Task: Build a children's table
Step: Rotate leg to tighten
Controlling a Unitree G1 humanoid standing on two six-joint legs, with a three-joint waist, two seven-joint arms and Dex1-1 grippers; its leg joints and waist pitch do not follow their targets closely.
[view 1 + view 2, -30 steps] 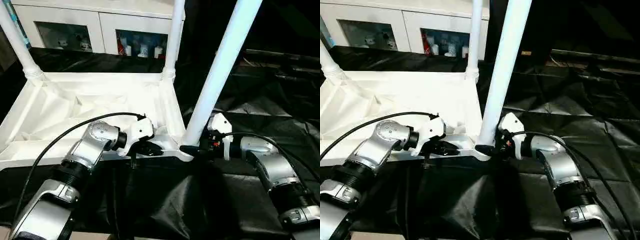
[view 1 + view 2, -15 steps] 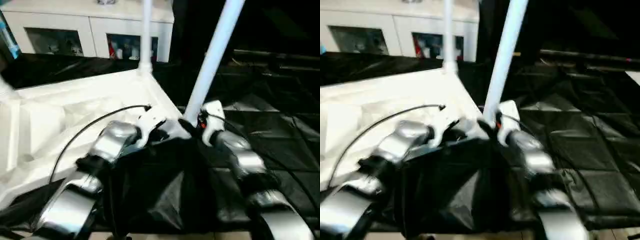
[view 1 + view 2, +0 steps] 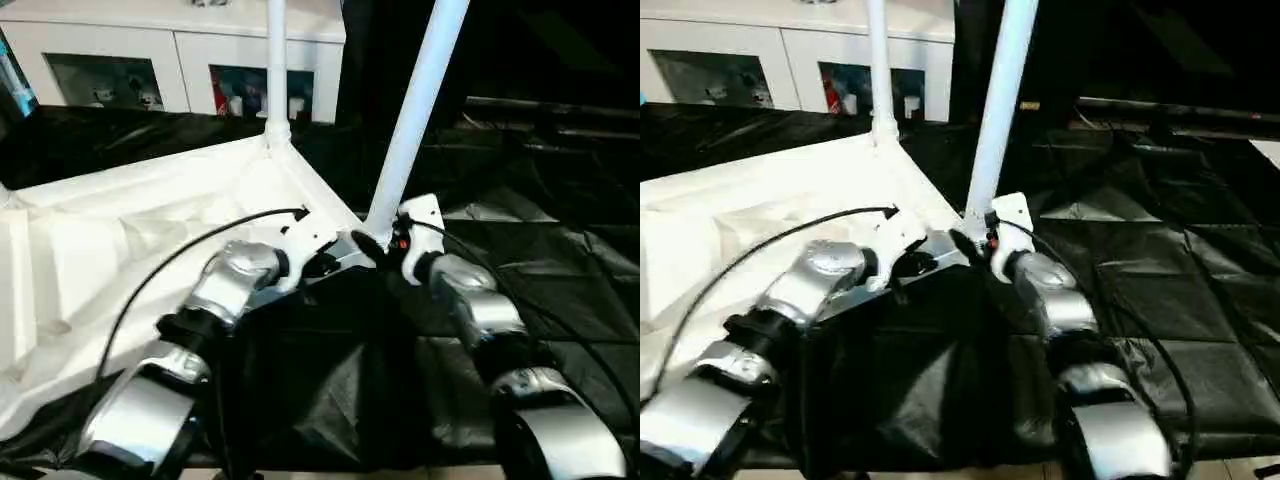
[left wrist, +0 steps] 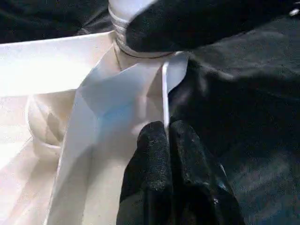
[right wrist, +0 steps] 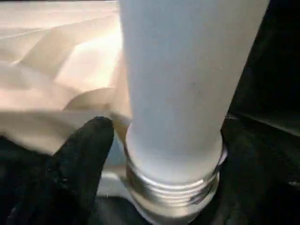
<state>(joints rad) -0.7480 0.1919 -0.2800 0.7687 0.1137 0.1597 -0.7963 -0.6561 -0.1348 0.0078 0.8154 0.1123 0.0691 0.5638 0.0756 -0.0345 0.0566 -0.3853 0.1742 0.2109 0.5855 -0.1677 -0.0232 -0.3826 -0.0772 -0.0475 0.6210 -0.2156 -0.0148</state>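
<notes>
The children's table lies upside down, its white ribbed top on the black cloth. One white leg stands in the far corner socket, another leg in the near corner socket. My left gripper is shut on the top's thin rim beside that near corner; the left wrist view shows both fingers pinching the edge. My right gripper sits at the base of the near leg. One finger stands a little off the leg on each side, so it is open.
A white cabinet with glass doors stands behind the work table. Black cloth covers the work table to the right and in front. A black cable loops over my left forearm.
The view has shifted and the table top now lies at an angle, its near corner farther from me. Both grippers remain at that corner.
</notes>
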